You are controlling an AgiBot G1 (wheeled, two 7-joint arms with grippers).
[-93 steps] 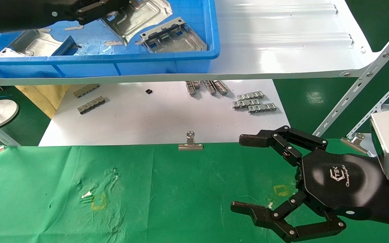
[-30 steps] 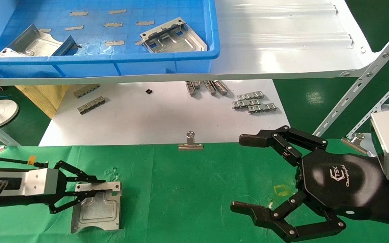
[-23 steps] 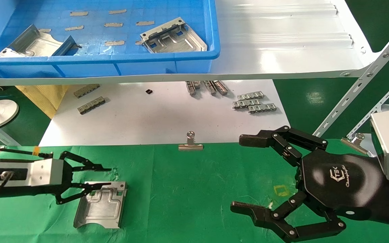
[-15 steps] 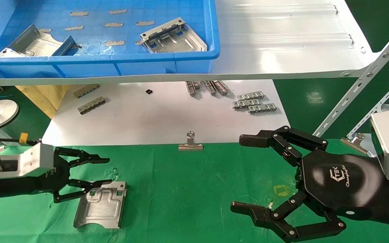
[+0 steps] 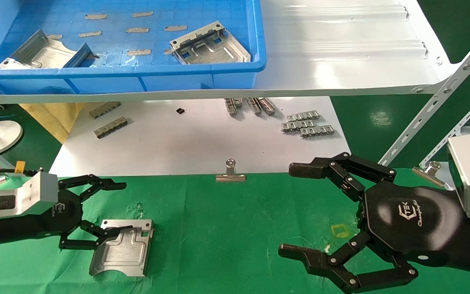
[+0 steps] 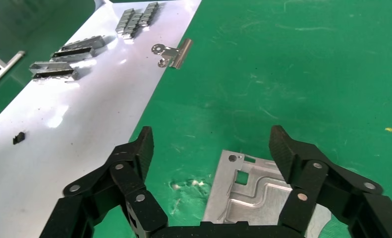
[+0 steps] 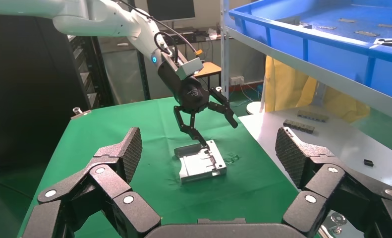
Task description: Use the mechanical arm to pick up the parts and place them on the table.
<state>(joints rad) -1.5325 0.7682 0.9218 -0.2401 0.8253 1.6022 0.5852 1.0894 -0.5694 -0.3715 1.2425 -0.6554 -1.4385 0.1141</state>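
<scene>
One silvery stamped part (image 5: 123, 249) lies flat on the green-cloth table (image 5: 227, 228), and also shows in the left wrist view (image 6: 263, 198) and the right wrist view (image 7: 201, 161). My left gripper (image 5: 116, 209) is open and empty just left of it, one finger over the part's edge; it shows in its own view (image 6: 212, 144) and the right wrist view (image 7: 216, 129). Two more parts (image 5: 208, 45) (image 5: 39, 51) lie in the blue bin (image 5: 157, 73). My right gripper (image 5: 296, 210) is open and empty over the cloth's right side (image 7: 208, 148).
The bin stands on a glossy white shelf board (image 5: 341, 61). Below it a white sheet (image 5: 198, 139) carries small grey chain strips (image 5: 308, 124). A binder clip (image 5: 230, 173) holds the cloth's far edge. Slanted shelf struts (image 5: 443, 94) stand at the right.
My left gripper brought a part from the bin down onto the cloth, let it go, opened, and drew back a little to the left. The right arm has not moved.
</scene>
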